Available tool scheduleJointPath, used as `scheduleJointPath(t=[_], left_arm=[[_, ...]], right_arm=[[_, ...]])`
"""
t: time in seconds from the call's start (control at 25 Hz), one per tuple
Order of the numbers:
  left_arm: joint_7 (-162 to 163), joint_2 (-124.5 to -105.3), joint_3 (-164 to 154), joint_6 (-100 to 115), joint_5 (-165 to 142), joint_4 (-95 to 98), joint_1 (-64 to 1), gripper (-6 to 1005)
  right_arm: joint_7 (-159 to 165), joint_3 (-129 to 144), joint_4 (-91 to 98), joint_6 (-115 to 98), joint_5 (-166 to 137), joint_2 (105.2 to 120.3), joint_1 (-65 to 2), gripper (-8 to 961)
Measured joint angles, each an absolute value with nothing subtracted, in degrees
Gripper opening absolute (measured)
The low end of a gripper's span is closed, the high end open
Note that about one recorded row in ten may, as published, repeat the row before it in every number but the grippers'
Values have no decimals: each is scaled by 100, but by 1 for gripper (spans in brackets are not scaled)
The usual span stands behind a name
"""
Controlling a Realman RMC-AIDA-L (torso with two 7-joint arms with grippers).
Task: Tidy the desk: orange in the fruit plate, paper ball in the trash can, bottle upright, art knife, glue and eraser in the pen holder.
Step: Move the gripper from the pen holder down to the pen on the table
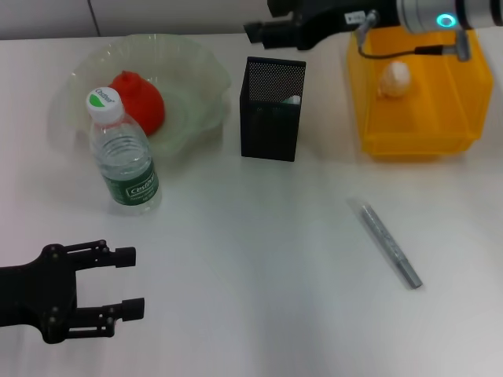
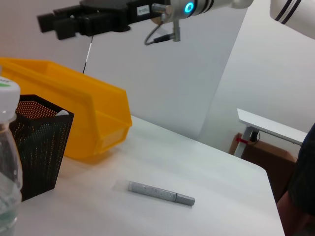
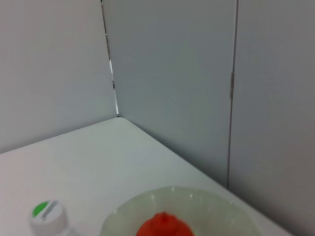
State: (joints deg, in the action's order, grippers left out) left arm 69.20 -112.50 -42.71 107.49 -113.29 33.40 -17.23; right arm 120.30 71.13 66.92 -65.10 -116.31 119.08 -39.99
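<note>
The orange point(image 1: 137, 98) lies in the pale green fruit plate point(image 1: 196, 71). The bottle point(image 1: 122, 153) stands upright in front of the plate. The black mesh pen holder point(image 1: 271, 110) has a white item point(image 1: 292, 100) at its rim. The paper ball point(image 1: 394, 78) lies in the yellow trash can point(image 1: 416, 133). The grey art knife point(image 1: 391, 245) lies flat on the table at the right. My right gripper point(image 1: 263, 33) hangs open and empty above the pen holder; it also shows in the left wrist view point(image 2: 54, 25). My left gripper point(image 1: 130, 281) is open and empty at the front left.
The white table point(image 1: 251, 236) ends at a wall behind the plate and bin. In the left wrist view the knife point(image 2: 160, 192) lies to the right of the pen holder point(image 2: 37, 142) and trash can point(image 2: 88, 113). The right wrist view shows the plate point(image 3: 197, 206) and the bottle cap point(image 3: 47, 214).
</note>
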Motion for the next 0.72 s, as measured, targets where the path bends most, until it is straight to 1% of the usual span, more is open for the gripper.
scheduleJointPath(t=[0.16,0.2,0.4,0.56,0.72], left_arm=[[6944,-11232,-4271,10765,-11330,3345,-1718,773],[6944,-11232,-4271,10765,-11330,3345,-1718,773],[6953,-11225,-4271,10767,-11330,3349,-1709,772],[6965,-11225,-4292,10762,-11329,3349,-1709,772],[6974,-11244,-4320,10736,-11329,3349,-1732,772]], right_arm=[[13087,7097,7400,-7653,-12702,11815,-3979,532],[13429,7111,7629,-8060,-13199,11817,-3991,541],[14216,7441,8187,-9054,-14693,11943,-3909,540],[14524,8024,7829,-9234,-14938,11949,-3882,537],[14647,8398,7276,-8910,-14980,11951,-3898,534]])
